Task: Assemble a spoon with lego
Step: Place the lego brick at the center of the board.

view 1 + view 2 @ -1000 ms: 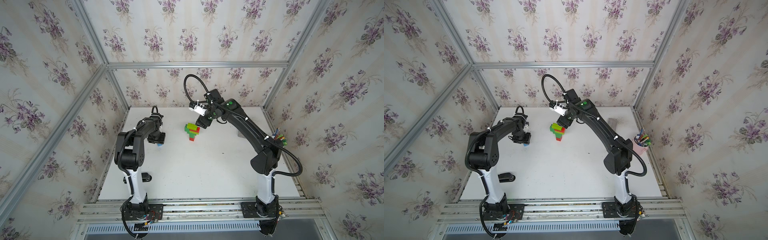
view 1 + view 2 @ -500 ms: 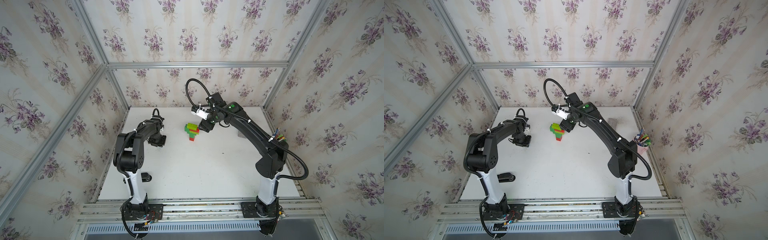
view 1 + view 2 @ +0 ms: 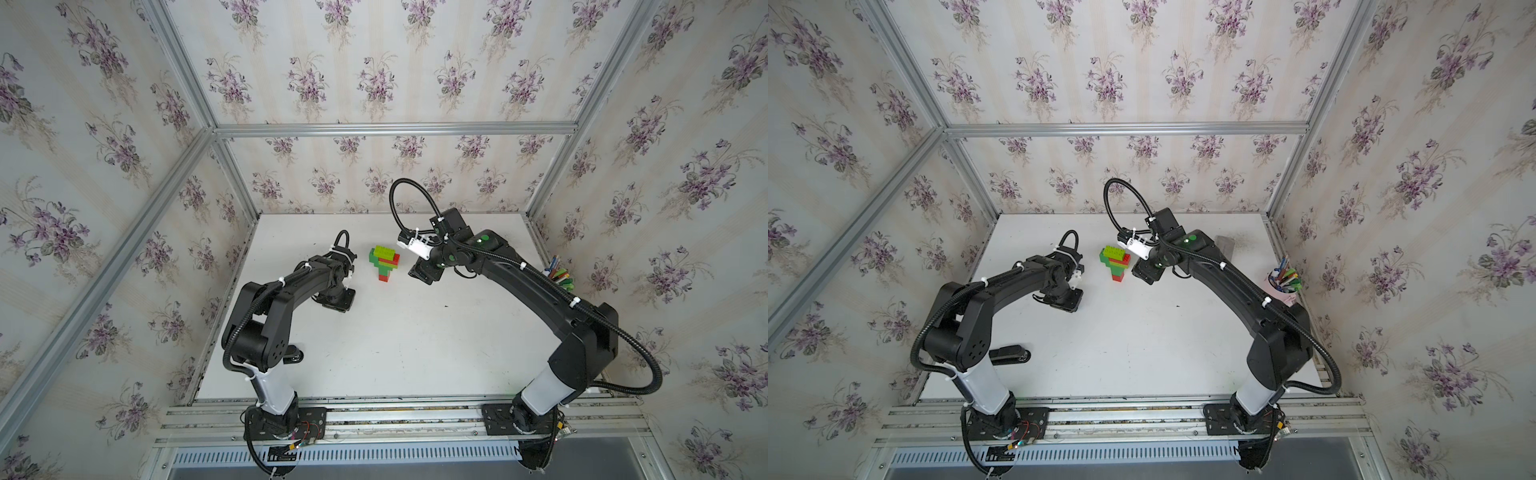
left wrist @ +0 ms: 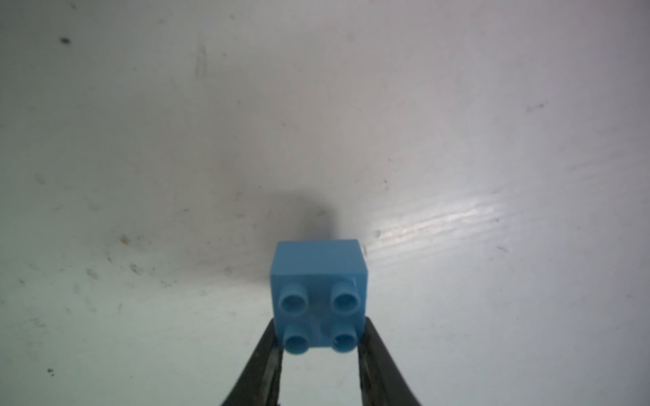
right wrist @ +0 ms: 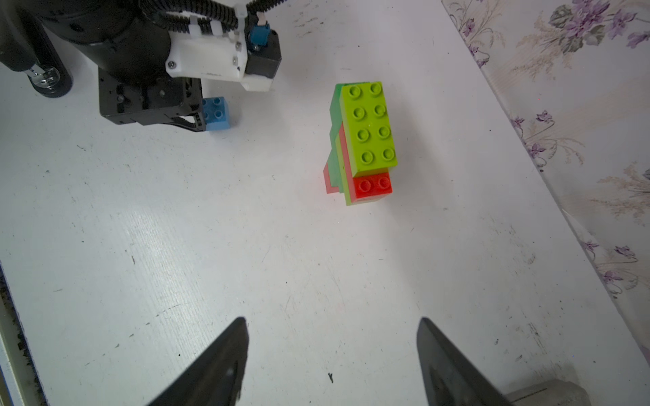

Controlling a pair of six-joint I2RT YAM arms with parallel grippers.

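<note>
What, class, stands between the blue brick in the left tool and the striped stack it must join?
Nothing visible: only bare table lies between the blue brick in the left tool and the striped stack.

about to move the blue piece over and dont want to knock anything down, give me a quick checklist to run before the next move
1. Grip on the small blue square studded brick: ok, the left gripper is shut on its two sides.
2. Brick lifted off the white table: cannot tell.
3. Landing spot: ok, the studs on the lime top of the green, lime and red brick stack are bare.
4. Way across: ok, only bare table lies between brick and stack.
5. State of the right gripper: ok, open, empty, apart from the stack.
6. Stack steadied: not ok, it stands on a narrow foot with nothing holding it; pressing may tip it.
</note>
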